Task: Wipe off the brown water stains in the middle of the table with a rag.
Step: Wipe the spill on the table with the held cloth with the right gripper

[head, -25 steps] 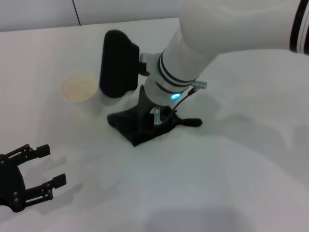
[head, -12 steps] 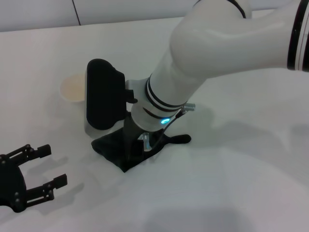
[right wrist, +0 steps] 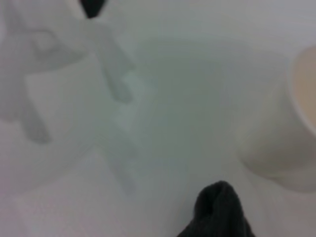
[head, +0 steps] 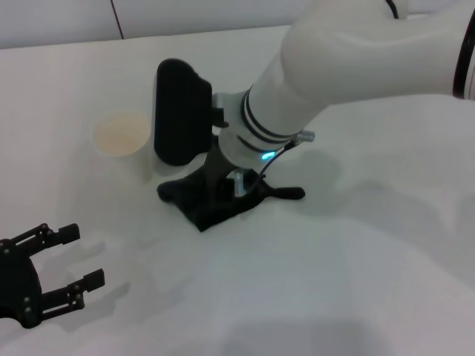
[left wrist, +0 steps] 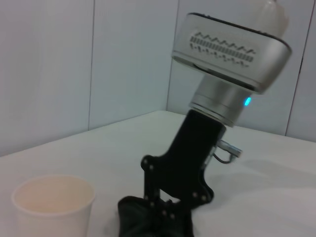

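Rag (head: 211, 202) under right gripper (head: 223, 194)

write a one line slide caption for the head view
Right gripper presses the black rag onto the white table beside a paper cup.

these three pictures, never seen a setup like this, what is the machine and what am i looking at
It is a two-armed robot seen by three of its own cameras. The head view looks down on a white table. The big white arm is its right arm; the right gripper presses down on a black rag, fingers shut on it, beside a white paper cup. The left gripper rests near the table's front edge, fingers open, holding nothing. The left wrist view shows the same cup, rag and right arm from the side. The right wrist view looks at the table up close, with a rag corner and the cup.
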